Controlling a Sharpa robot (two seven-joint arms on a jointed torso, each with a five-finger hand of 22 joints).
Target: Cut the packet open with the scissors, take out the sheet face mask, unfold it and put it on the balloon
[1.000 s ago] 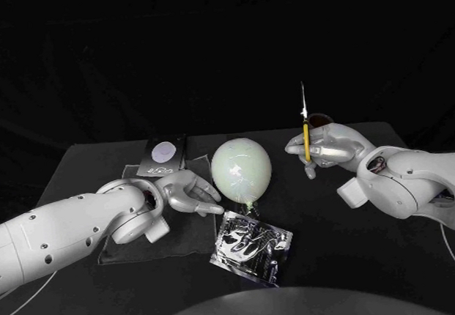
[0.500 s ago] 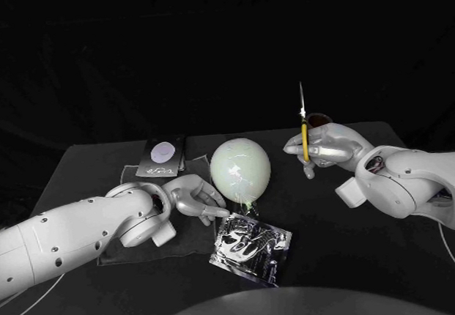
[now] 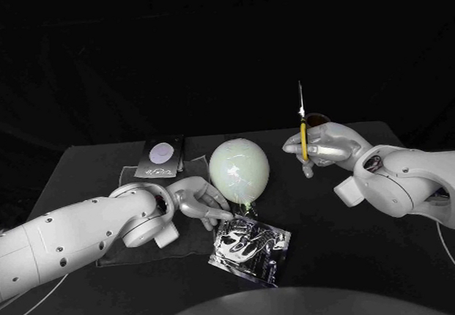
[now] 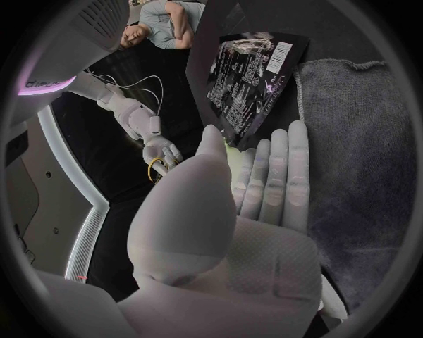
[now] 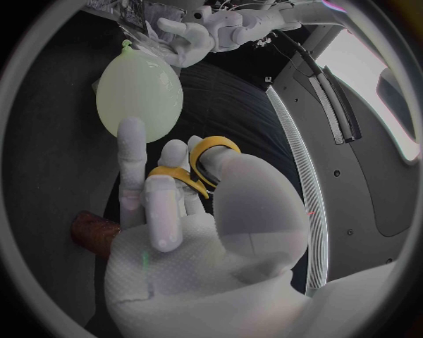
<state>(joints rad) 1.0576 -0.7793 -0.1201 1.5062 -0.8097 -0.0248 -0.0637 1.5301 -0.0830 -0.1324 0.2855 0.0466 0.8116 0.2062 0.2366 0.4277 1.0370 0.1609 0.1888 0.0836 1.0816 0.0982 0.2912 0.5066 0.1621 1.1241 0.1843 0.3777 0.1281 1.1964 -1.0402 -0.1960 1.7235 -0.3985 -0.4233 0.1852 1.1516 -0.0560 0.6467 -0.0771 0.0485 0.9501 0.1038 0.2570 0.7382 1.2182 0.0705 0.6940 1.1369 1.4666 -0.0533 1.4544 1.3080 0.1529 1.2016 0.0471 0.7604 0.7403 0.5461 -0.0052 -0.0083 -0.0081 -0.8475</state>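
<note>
Holding scissors (image 3: 302, 127) upright, blades up: right hand (image 3: 329, 146). Empty, fingers apart, just beside foil packet (image 3: 251, 247): left hand (image 3: 196, 200). Between hands on tabletop (image 3: 336, 255): balloon (image 3: 239, 170).

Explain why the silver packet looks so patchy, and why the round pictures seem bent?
Head view: the foil packet mirrors the light in bright and dark patches, the balloon shines softly, and the scissors show a thin glint along the blade against the black backdrop. Left wrist view: a fisheye lens curves the edge of the grey cloth. Right wrist view: the same lens swells the right hand.
</note>
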